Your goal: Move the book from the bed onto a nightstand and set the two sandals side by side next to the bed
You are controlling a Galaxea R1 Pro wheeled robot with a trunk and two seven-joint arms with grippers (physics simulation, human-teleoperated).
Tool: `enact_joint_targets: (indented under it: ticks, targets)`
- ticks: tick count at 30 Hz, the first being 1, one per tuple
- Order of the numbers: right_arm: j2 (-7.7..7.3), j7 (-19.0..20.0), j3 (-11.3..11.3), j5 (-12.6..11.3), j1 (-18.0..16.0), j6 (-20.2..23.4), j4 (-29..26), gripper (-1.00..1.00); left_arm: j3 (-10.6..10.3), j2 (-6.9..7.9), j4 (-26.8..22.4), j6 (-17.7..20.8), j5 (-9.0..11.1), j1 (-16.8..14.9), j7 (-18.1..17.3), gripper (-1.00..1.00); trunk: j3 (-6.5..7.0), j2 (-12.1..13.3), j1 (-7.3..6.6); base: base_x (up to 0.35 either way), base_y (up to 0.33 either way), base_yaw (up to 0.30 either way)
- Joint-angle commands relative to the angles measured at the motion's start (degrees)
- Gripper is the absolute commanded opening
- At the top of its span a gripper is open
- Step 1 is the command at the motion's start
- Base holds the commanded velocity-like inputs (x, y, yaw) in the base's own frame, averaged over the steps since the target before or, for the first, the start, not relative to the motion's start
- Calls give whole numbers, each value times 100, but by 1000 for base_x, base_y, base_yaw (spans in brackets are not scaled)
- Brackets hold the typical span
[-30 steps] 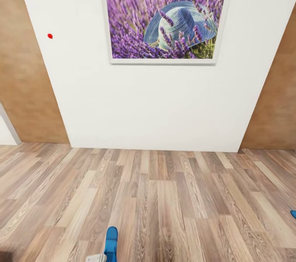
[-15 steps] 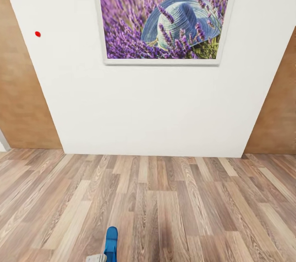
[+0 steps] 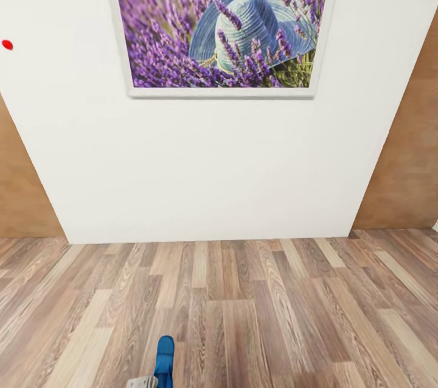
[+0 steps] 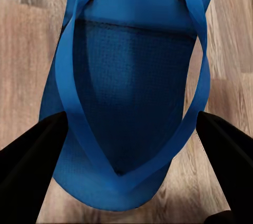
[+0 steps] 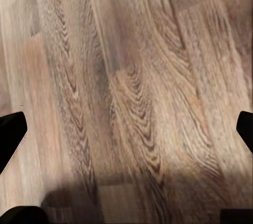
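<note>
The left gripper's two black fingers (image 4: 29,166) are clamped on one bright blue thin flat flip-flop sandal (image 4: 132,92), one on each side of its sole near the narrow end where the two straps meet. In the head view this sandal (image 3: 164,357) pokes up at about six o'clock over the wood-plank floor (image 3: 274,309), with a bit of the pale left gripper (image 3: 142,382) beside it at seven o'clock.

The right gripper's dark fingers (image 5: 11,132) stand spread wide apart with nothing between them, just floorboards (image 5: 132,92).

As for handling, the sandal looks light, thin and bendy, probably foam or rubber, so it should flex and droop where it overhangs the fingers; nothing fragile. A hold across the sole edges, as now, seems sound; the straps look too floppy to steer it by.

By count: one sandal visible, two straps on it, one white wall (image 3: 201,163) ahead at twelve o'clock, one framed picture of a blue straw hat in purple lavender (image 3: 225,20), one small red dot (image 3: 6,44) at ten o'clock.
</note>
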Motion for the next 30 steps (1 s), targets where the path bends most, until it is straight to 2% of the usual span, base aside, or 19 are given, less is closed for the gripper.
enact_joint_targets:
  ticks: [1,19,24,30]
  targets:
    - [-2,23,3,-46,-5,-6,11,100,-24,3,5,-25,34,-3,-12,-100,-6,-2,3,330,0,-210]
    - [6,23,3,-46,-5,-6,11,100,-24,3,5,-25,34,-3,-12,-100,-25,-2,3,330,0,-279]
    - [7,23,3,-46,-5,-6,11,100,-24,3,5,-25,34,-3,-12,-100,-25,-2,3,295,0,-82]
    - [7,23,3,-46,-5,-6,11,100,-24,3,5,-25,34,-3,-12,-100,-27,-2,3,63,0,-85]
